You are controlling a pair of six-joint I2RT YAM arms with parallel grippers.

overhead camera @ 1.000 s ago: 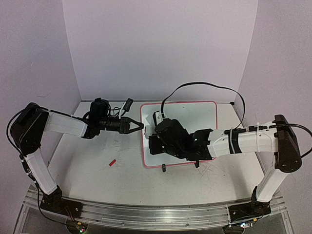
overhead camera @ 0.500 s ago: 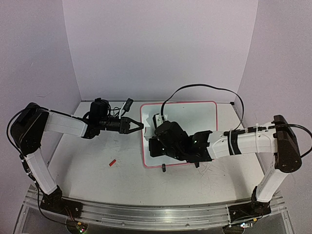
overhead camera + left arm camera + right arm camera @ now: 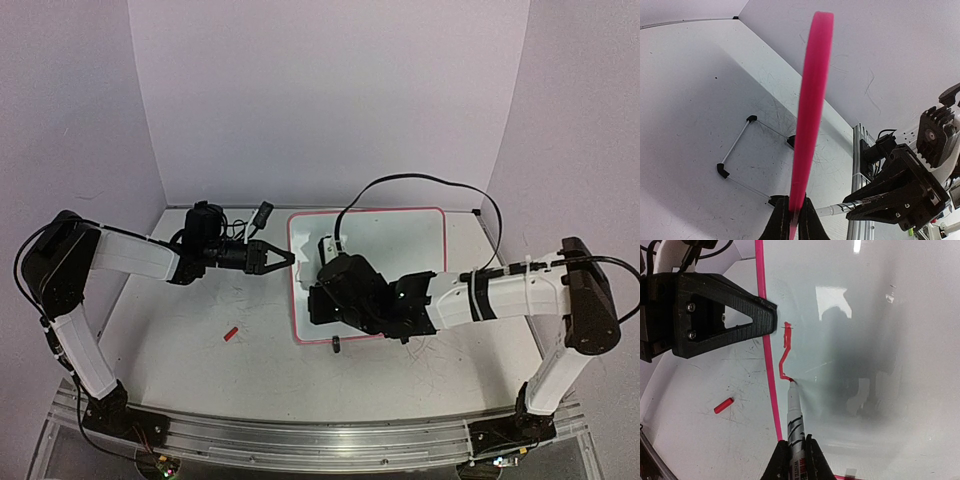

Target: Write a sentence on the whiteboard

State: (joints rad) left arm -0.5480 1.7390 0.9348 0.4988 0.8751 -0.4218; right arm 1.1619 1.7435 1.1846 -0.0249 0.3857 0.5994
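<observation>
Right claw (image 3: 794,454): clamped the marker (image 3: 794,417), tip on the whiteboard (image 3: 880,315).
Left claw (image 3: 793,222): pinched its rim (image 3: 812,100).
Right wrist view alone: red stroke (image 3: 784,357).

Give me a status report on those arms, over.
Left gripper shut on whiteboard rim. Right gripper shut on marker, tip on board. One red stroke written. Nothing blocking.

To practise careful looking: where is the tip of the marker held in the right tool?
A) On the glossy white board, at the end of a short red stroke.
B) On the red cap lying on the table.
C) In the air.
A: the tip of the white-barrelled red marker meets the pink-rimmed glossy white board where the short red stroke ends.
</observation>
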